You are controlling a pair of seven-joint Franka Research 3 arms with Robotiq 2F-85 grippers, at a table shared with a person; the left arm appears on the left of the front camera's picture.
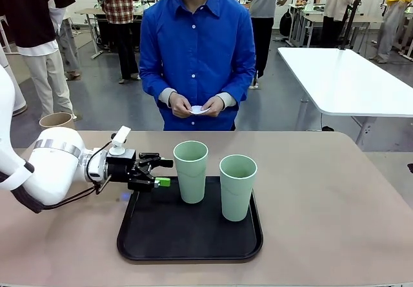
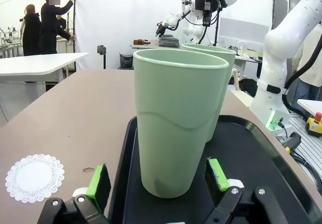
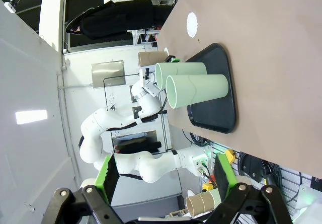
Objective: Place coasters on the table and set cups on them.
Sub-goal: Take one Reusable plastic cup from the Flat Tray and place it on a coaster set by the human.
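White lace coaster lies on the beige bench, left of the black tray. A skewed or hasty squeeze could tip the near mint cup into the second cup close behind it. Left jaws stand wide, framing that near cup, gripping nothing. Right jaws hang wide and empty, well away from the tray.

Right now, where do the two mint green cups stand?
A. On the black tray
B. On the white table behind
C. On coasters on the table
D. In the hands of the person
A: the two mint green cups both stand on the black tray, and the coaster that lies on the table has nothing on it.
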